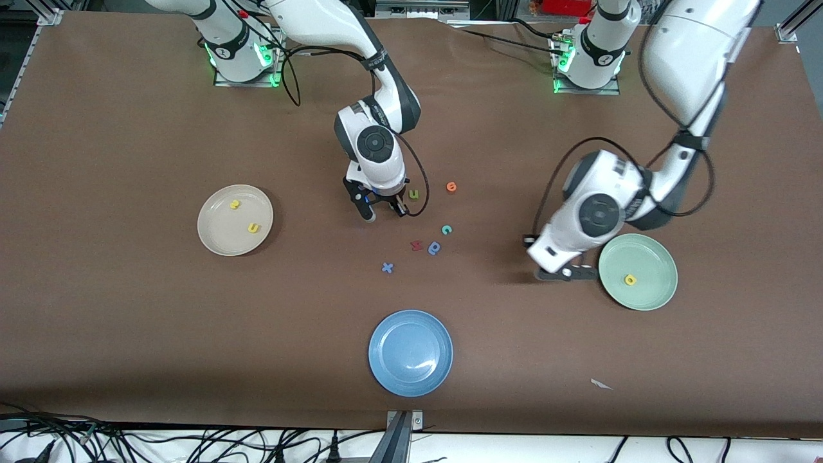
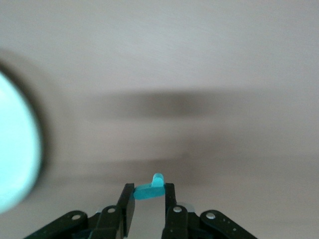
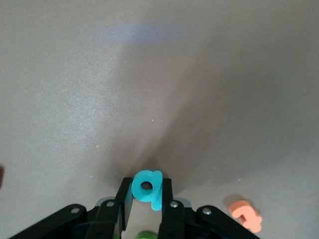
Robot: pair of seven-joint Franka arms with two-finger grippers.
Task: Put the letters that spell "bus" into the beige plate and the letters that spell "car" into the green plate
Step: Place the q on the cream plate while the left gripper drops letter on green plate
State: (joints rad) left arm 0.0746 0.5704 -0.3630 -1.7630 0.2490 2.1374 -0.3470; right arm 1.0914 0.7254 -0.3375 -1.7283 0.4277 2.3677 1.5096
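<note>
My right gripper (image 3: 147, 195) is low over the brown table, beside the small olive-green foam "u" (image 1: 413, 193). Its fingers are pressed against the side edges of the tiny teal foam "b" (image 3: 146, 186), which lies flat between them.

My left gripper (image 2: 149, 195) is pinched on another small teal foam piece (image 2: 149, 190), which I take to be the "r" by its stub. It hangs just beside the rim of the round pale green plate (image 1: 651, 256) at my left arm's end of the table. The yellow foam "a" (image 1: 630, 279) already lies in that plate.

The round cream-beige plate (image 1: 215, 241), toward my right arm's end, holds the yellow "s" (image 1: 235, 204) and the yellow "u" (image 1: 254, 227). The teal "c" (image 1: 446, 229) lies loose on the table, nearer the front camera than the orange letter (image 1: 451, 186).

These letters look almost weightless, and soft enough to squash. I judge a light squeeze across the side edges will do. Gripped hard, the foam could bend and spring out, and a thin stem gives little to hold. The "b" needs a clean lift before it crosses to the beige plate.
</note>
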